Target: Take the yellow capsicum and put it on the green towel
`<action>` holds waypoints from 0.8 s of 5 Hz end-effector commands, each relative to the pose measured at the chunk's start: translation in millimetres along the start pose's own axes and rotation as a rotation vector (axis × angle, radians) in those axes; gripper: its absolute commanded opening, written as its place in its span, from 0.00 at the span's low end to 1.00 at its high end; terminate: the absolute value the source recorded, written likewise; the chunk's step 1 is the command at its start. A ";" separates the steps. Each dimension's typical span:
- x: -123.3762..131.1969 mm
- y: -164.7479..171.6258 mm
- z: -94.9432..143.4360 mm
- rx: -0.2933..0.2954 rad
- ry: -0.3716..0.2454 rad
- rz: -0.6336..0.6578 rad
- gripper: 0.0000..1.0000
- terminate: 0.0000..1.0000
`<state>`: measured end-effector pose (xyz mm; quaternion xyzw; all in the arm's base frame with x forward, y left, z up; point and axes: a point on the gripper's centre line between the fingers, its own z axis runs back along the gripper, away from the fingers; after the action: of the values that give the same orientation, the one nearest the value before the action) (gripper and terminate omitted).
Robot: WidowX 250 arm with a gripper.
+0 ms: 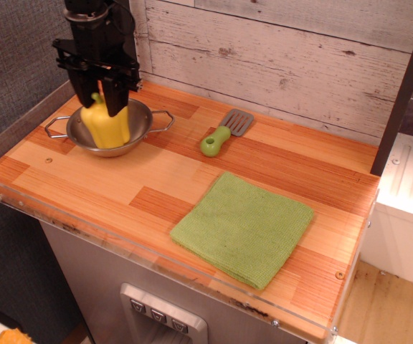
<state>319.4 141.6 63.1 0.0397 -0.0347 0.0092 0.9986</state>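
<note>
Now the pincer point(102, 94) is closing narrowly around the top of the pepper point(106, 123), which is sitting in the metal bowl point(136, 133) at the table's point(156, 188) far left. Gripping so high on glossy skin, it is risking a slip, or dragging the bowl along. The pepper is standing upright, stem up, well apart from the towel point(244, 227).

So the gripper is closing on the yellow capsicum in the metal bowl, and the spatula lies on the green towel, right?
Not quite. The spatula lies on the bare wooden counter, apart from the green towel, as the observation.image view shows. The rest holds: the gripper is around the yellow capsicum in the metal bowl.
</note>
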 end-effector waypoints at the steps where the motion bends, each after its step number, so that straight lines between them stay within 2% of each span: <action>1: -1.6 -0.2 4.9 0.005 -0.009 -0.010 0.00 0.00; 2: -1.4 -2.0 6.8 0.005 -0.014 -0.019 0.00 0.00; 3: -2.8 -5.4 20.0 0.008 -0.038 -0.013 0.00 0.00; 4: -7.7 -27.7 60.1 -0.021 -0.147 0.010 0.00 0.00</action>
<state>306.5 105.2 106.9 0.0124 -0.0858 0.0133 0.9961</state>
